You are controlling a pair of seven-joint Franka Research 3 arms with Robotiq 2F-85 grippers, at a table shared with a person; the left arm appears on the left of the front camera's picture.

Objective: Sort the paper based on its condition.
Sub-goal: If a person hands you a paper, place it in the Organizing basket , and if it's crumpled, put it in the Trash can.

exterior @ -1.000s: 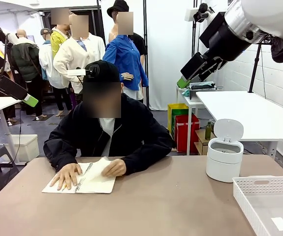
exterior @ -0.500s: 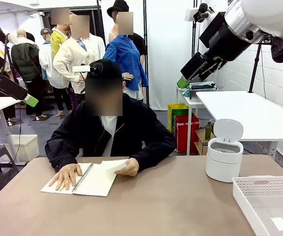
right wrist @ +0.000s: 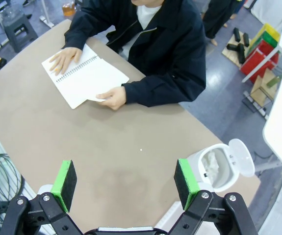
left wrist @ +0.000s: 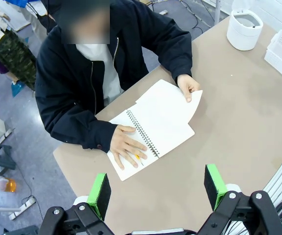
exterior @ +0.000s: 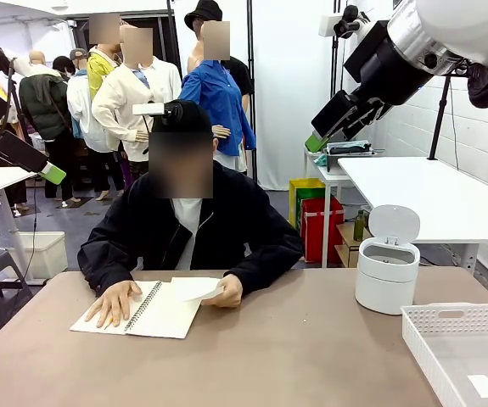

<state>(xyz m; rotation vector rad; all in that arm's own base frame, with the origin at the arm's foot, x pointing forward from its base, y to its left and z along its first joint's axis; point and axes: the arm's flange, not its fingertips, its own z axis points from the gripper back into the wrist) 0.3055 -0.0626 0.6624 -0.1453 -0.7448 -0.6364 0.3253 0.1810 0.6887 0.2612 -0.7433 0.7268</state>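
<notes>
- Brown bench (exterior: pixel 294 356) has the paper as one uncrumpled sheet (exterior: pixel 194 288), raised off the spiral notebook (exterior: pixel 154 314) near the far-left edge.
- A second ago the person's hand (exterior: pixel 227 292) was gripping that page; now it lifts the sheet, so sorting probably waits.
- Left tool (left wrist: pixel 157 188) and right tool (right wrist: pixel 125 181) hang high, jaws apart, empty.
- Lidded bin (exterior: pixel 387 271) and white tray (exterior: pixel 413 326) crowd the right edge; the middle and near edge lie open.

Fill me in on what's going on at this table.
A person across the table presses one hand on an open spiral notebook and lifts a page with the other hand. Both robot arms hang above the table, left tool and right tool open and empty. A white bin stands open beside a white basket.
</notes>
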